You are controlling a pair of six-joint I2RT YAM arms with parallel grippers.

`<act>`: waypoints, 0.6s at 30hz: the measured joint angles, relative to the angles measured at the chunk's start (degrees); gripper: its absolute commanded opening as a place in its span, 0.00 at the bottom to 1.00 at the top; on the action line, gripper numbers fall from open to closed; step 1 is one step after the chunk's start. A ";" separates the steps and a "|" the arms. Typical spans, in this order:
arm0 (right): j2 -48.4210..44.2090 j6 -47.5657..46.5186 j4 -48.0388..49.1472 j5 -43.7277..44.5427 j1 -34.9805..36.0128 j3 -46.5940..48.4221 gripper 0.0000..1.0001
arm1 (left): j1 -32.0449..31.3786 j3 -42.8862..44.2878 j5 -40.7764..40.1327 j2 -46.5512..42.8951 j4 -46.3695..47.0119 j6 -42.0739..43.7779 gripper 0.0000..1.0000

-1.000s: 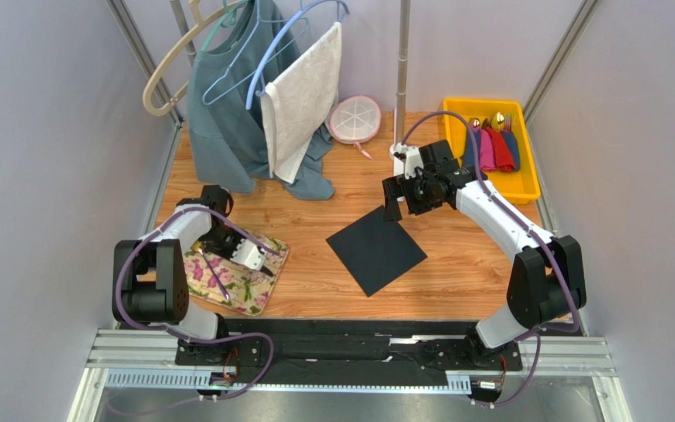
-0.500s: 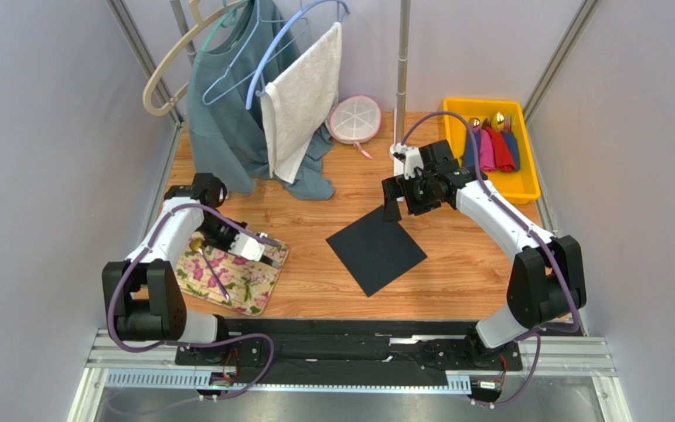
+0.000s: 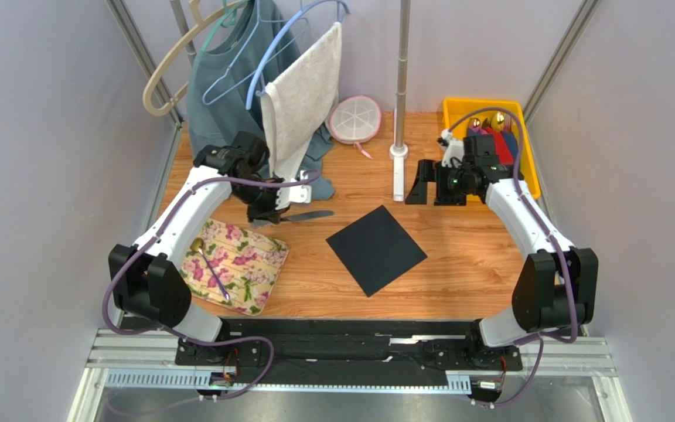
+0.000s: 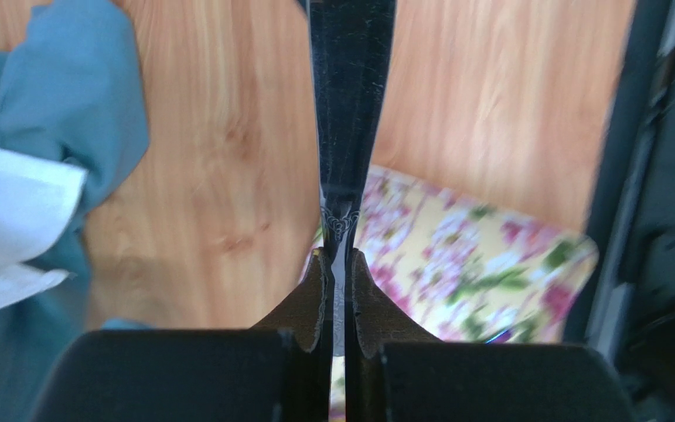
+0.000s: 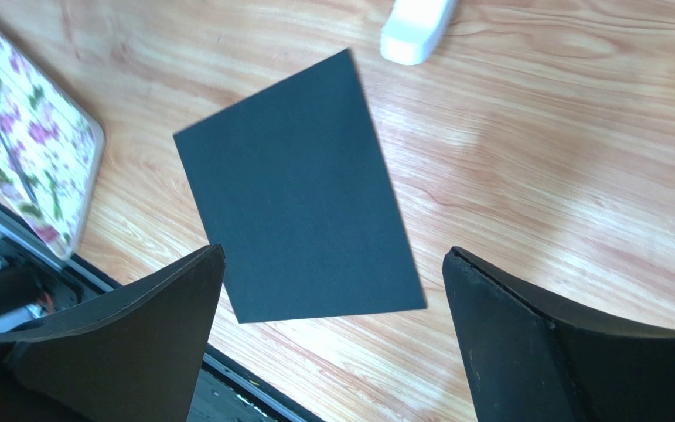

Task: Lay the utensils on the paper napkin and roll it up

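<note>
Your left gripper (image 4: 337,264) pinches one dark utensil (image 3: 308,214) by its handle. Its far end juts over the table (image 3: 464,264), between the floral mat (image 3: 235,264) and the paper napkin (image 3: 376,251). Your right gripper (image 3: 429,186) hangs spread wide, well apart from the flat napkin.

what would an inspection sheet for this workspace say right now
surface: wooden table, no spills seen
job's things: black napkin flat, nothing on it; one utensil lifted off the table; spoon on floral mat
clutter: yellow bin, shirt, towel, pink-rimmed dish
grippers: left gripper shut on the utensil; right gripper open, empty
cables: purple cables along both arms
surroundings: grey walls
</note>
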 measured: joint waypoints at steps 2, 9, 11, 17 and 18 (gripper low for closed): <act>-1.46 1.03 0.00 -0.90 -2.34 -0.50 1.00 | -2.86 1.42 2.16 0.52 0.90 -9.22 0.00; -5.29 3.26 0.35 -3.13 -7.58 -2.45 1.00 | -12.07 1.73 4.59 1.16 11.30 -47.08 0.00; -6.03 3.45 0.35 -3.56 -8.46 -3.17 1.00 | -15.04 1.73 3.23 2.08 14.78 -57.48 0.00; -6.64 3.85 0.24 -4.46 -11.37 -4.37 1.00 | -21.16 2.89 -2.99 9.35 21.99 -86.82 0.00; -6.67 3.93 0.24 -4.61 -11.89 -4.48 1.00 | -21.51 3.26 -3.72 10.97 22.86 -90.40 0.00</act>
